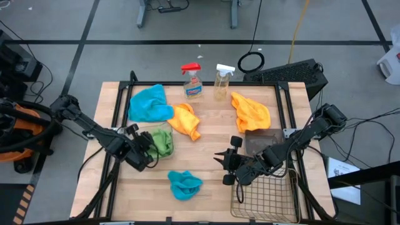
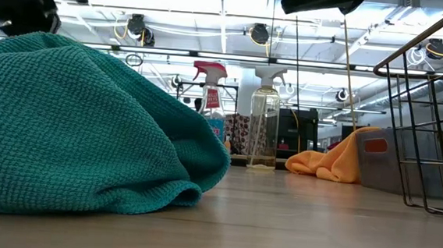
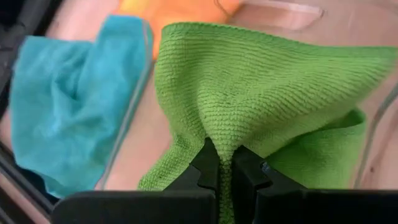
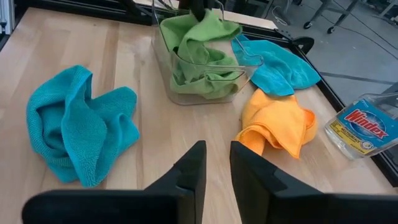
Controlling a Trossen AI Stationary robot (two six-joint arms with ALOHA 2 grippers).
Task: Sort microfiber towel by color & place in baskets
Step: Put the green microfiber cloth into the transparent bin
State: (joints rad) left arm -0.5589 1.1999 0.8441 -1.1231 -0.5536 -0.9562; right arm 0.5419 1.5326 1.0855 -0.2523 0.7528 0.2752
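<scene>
My left gripper (image 3: 225, 163) is shut on a bright green towel (image 1: 164, 142) over the clear plastic tub (image 4: 160, 62), near the table's left side. More green cloth (image 4: 202, 78) lies inside that tub. My right gripper (image 4: 217, 165) hovers nearly shut over bare wood near the table's middle and touches nothing. One turquoise towel (image 1: 185, 184) lies crumpled by the near edge, another (image 1: 149, 103) lies toward the far left. One orange-yellow towel (image 1: 185, 120) lies beside the tub. The other (image 1: 251, 111) lies by the dark grey bin (image 1: 262, 140). My left gripper pinches a raised fold of the green towel (image 3: 217, 134) between its two fingers, coming from above and pointing down. The cloth spreads out below the fingers, and its lower part (image 4: 186, 43) sits in the clear tub.
The brass wire-mesh basket (image 1: 265, 195) stands at the near right corner under my right arm. Two spray bottles (image 1: 192, 81) (image 1: 222, 81) stand at the far edge. Bare wood lies between the tub, the near turquoise towel and the grey bin.
</scene>
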